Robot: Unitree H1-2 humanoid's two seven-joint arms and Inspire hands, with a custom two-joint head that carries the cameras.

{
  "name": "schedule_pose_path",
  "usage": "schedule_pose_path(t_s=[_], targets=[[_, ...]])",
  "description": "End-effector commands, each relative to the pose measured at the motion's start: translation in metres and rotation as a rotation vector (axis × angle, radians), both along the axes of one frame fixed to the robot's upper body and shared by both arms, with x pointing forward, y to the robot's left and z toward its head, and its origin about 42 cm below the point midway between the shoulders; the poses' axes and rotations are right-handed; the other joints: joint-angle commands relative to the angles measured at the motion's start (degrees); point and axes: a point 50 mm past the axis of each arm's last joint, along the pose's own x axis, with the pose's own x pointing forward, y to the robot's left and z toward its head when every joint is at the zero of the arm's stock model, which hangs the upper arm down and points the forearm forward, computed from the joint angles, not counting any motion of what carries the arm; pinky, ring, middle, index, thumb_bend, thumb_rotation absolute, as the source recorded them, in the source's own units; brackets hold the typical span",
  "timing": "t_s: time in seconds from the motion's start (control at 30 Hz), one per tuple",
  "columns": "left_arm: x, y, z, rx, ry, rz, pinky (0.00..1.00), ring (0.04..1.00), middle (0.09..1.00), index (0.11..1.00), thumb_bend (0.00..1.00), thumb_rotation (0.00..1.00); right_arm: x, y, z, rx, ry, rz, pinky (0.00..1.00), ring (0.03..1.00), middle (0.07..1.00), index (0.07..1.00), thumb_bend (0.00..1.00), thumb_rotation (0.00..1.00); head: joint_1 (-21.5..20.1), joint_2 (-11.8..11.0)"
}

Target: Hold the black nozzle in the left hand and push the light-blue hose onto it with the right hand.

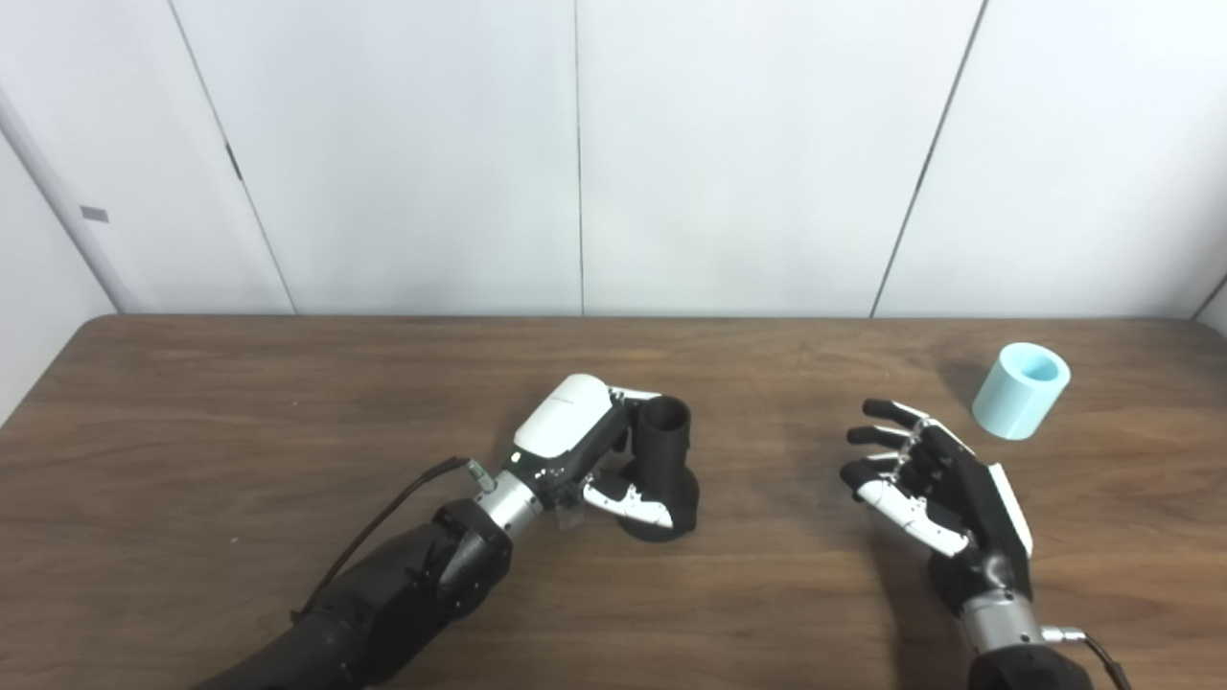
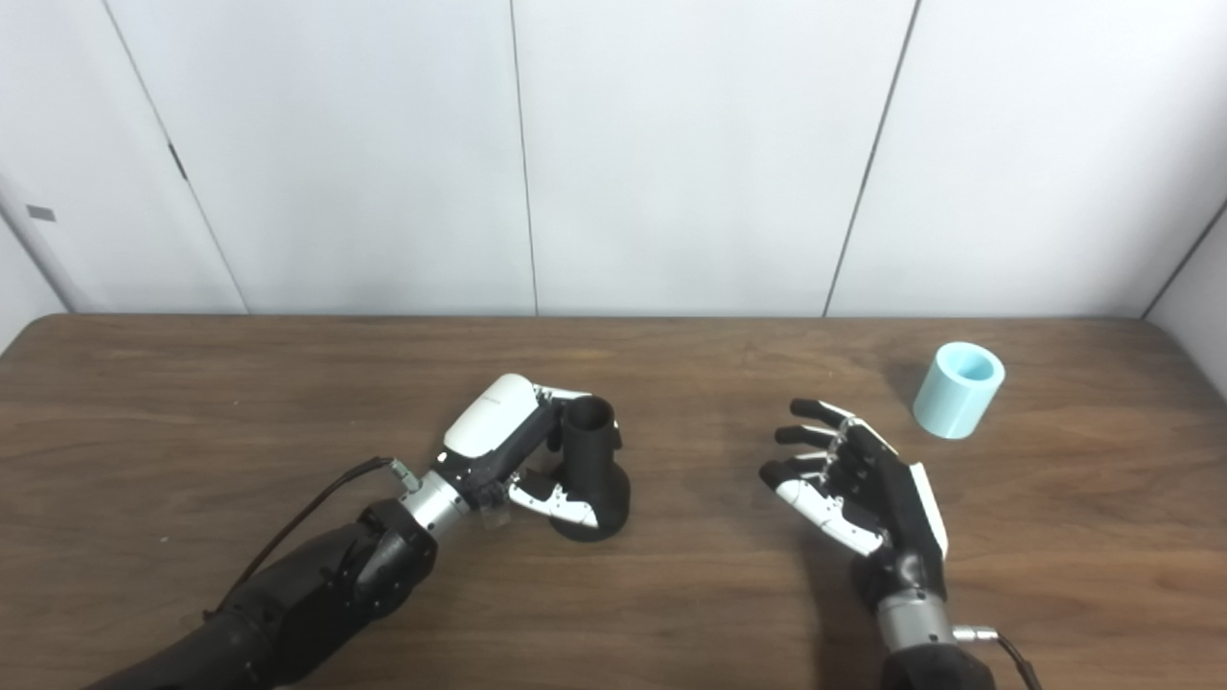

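Left hand (image 1: 575,443) wrapped round upright black nozzle (image 1: 663,470), right hand (image 1: 928,491) spread empty, light-blue hose (image 1: 1021,391) just beyond.

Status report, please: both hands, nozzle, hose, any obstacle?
Left hand shut on black nozzle, upright on table. Right hand open, empty. Light-blue hose untouched, beyond right hand. Nothing in between.

Illumination is even, diffuse and bright, coming from overhead. The brown wood-grain table (image 1: 288,402) shows no glare. Soft, short shadows lie beside the light-blue cylindrical hose piece (image 1: 1021,390) and under the right hand (image 1: 935,494). Focus is slightly soft overall; edge distortion is minimal.
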Motion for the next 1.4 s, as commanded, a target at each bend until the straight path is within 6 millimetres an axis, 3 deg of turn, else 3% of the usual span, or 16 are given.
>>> schedule_pose_path(t_s=[0.0,0.17,0.27,0.47,0.53,0.63,0.67,0.7,0.73,0.83,0.93,1.0,1.1,1.2,1.33,1.37], targets=[[-0.056,0.036,-0.093,0.276,0.248,-0.016,0.29,0.374,0.429,0.523,0.50,0.00,0.013,-0.006,0.033,-0.030,-0.123,0.028,0.36,0.487,0.609,0.687,0.60,0.22,-0.97,-0.33],[-0.055,0.038,-0.095,0.280,0.273,-0.009,0.30,0.364,0.440,0.528,0.50,0.00,0.032,-0.034,0.055,-0.160,-0.209,0.056,0.39,0.495,0.608,0.687,0.67,0.24,-3.84,-1.62],[-0.055,0.040,-0.095,0.287,0.282,-0.007,0.30,0.361,0.442,0.528,0.50,0.00,0.037,-0.042,0.091,-0.240,-0.254,0.031,0.39,0.502,0.616,0.681,0.69,0.17,-6.81,-2.89],[-0.058,0.050,-0.097,0.295,0.279,0.005,0.31,0.368,0.439,0.525,0.50,0.00,0.038,-0.043,0.169,-0.471,-0.267,-0.073,0.43,0.563,0.725,0.714,0.69,0.04,-14.89,-6.13],[-0.059,0.054,-0.098,0.292,0.287,0.012,0.32,0.371,0.440,0.525,0.50,0.00,0.040,-0.046,0.184,-0.515,-0.272,-0.106,0.43,0.557,0.749,0.726,0.71,0.03,-16.98,-7.05],[-0.060,0.062,-0.098,0.284,0.299,0.029,0.34,0.369,0.446,0.504,0.50,0.00,0.047,-0.051,0.202,-0.546,-0.290,-0.140,0.56,0.623,0.753,0.716,0.75,0.05,-21.34,-8.72],[-0.060,0.065,-0.098,0.287,0.296,0.032,0.34,0.372,0.450,0.516,0.50,0.00,0.049,-0.052,0.208,-0.540,-0.299,-0.147,0.56,0.650,0.753,0.725,0.74,0.04,-21.98,-8.95],[-0.060,0.067,-0.099,0.291,0.294,0.035,0.33,0.368,0.449,0.524,0.50,0.00,0.050,-0.052,0.211,-0.536,-0.306,-0.152,0.49,0.668,0.773,0.749,0.74,0.02,-22.84,-9.30],[-0.060,0.069,-0.099,0.295,0.292,0.037,0.33,0.367,0.448,0.527,0.50,0.00,0.051,-0.053,0.213,-0.544,-0.310,-0.164,0.47,0.673,0.780,0.757,0.74,0.01,-23.59,-9.60],[-0.059,0.073,-0.097,0.302,0.287,0.035,0.33,0.358,0.450,0.521,0.50,0.00,0.055,-0.059,0.220,-0.599,-0.311,-0.217,0.59,0.739,0.811,0.787,0.77,0.08,-25.32,-10.40],[-0.057,0.075,-0.096,0.309,0.284,0.036,0.33,0.353,0.440,0.503,0.50,0.00,0.062,-0.075,0.224,-0.618,-0.281,-0.254,0.66,0.760,0.820,0.814,0.79,0.17,-26.01,-10.70],[-0.056,0.076,-0.095,0.310,0.285,0.035,0.33,0.357,0.439,0.514,0.50,0.00,0.068,-0.089,0.222,-0.624,-0.246,-0.266,0.66,0.762,0.816,0.820,0.80,0.17,-26.28,-10.81],[-0.055,0.077,-0.093,0.311,0.280,0.030,0.33,0.369,0.440,0.524,0.50,0.00,0.074,-0.107,0.211,-0.651,-0.164,-0.285,0.70,0.804,0.841,0.835,0.83,0.20,-26.61,-11.30],[-0.055,0.078,-0.092,0.312,0.273,0.028,0.33,0.378,0.435,0.524,0.50,0.00,0.080,-0.125,0.188,-0.638,-0.099,-0.306,0.76,0.839,0.869,0.858,0.82,0.30,-26.72,-11.59],[-0.053,0.082,-0.090,0.320,0.263,0.027,0.31,0.375,0.431,0.522,0.50,0.00,0.084,-0.132,0.162,-0.597,-0.069,-0.310,0.78,0.847,0.859,0.867,0.79,0.37,-27.38,-11.73],[-0.053,0.084,-0.089,0.324,0.261,0.027,0.31,0.373,0.431,0.524,0.50,0.00,0.085,-0.133,0.158,-0.590,-0.062,-0.310,0.80,0.858,0.862,0.877,0.84,0.41,-27.64,-11.69]])
